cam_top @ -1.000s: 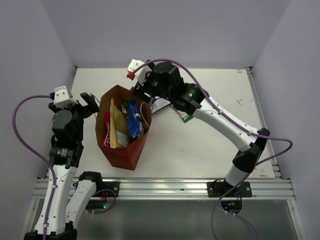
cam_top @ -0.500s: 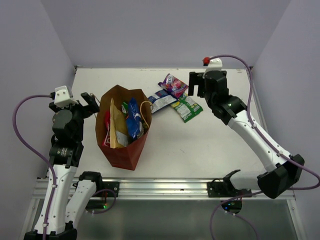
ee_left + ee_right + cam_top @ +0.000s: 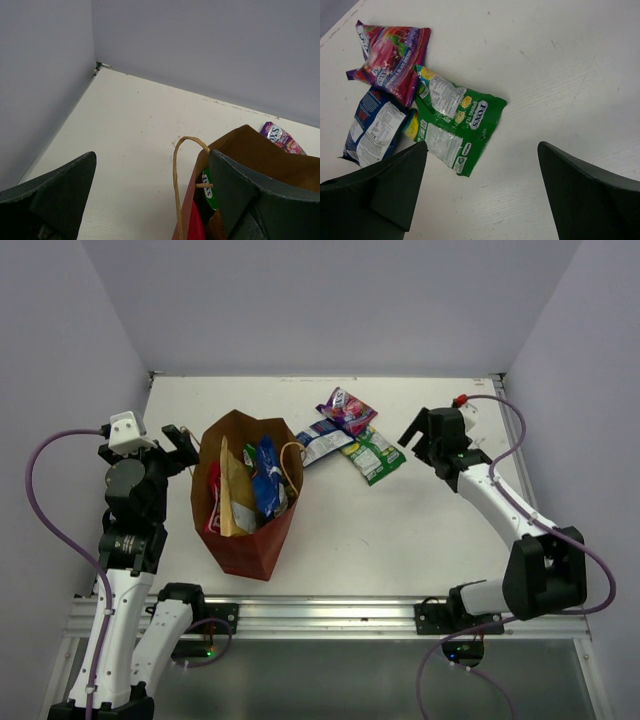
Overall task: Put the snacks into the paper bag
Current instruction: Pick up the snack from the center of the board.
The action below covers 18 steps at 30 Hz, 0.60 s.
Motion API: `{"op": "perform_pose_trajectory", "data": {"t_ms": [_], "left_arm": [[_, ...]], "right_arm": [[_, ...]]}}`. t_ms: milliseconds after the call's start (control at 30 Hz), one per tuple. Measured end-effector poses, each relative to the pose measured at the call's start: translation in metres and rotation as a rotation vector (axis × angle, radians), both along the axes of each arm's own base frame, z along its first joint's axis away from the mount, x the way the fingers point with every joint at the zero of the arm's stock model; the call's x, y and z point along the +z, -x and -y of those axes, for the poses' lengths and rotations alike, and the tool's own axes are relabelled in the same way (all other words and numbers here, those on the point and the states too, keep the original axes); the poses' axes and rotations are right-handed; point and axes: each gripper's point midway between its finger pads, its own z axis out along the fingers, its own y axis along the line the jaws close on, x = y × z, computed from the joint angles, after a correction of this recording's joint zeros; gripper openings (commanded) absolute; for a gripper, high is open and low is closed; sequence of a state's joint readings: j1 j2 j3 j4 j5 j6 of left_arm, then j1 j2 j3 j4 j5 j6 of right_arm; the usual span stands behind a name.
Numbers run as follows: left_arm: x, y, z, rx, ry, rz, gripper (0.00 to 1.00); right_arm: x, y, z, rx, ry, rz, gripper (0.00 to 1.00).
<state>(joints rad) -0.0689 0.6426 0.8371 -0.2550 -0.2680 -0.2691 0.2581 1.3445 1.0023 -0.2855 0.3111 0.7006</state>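
Three snacks lie loose on the table [image 3: 420, 530], ahead and left of the right gripper [image 3: 481, 146], whose jaws stand wide and empty: the green packet [image 3: 454, 125] nearest, the dark blue packet [image 3: 372, 127] and purple-pink packet [image 3: 390, 57] beyond, overlapping. The left gripper [image 3: 150, 155], likewise spread and holding nothing, sits at the paper bag [image 3: 245, 545] rim, likely ready to steady its mouth for them
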Motion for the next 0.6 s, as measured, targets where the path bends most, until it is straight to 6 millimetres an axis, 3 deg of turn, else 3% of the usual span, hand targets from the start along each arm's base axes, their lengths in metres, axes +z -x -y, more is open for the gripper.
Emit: {"op": "perform_pose_trajectory", "data": {"t_ms": [233, 600], "left_arm": [[0.0, 0.0, 0.0, 0.0, 0.0, 0.0, 0.97], [-0.001, 0.0, 0.0, 0.0, 0.0, -0.002, 0.97]], "right_arm": [[-0.057, -0.008, -0.007, -0.026, -0.126, -0.103, 0.9], [-0.094, -0.025, -0.029, -0.019, -0.277, -0.141, 0.9]]}}
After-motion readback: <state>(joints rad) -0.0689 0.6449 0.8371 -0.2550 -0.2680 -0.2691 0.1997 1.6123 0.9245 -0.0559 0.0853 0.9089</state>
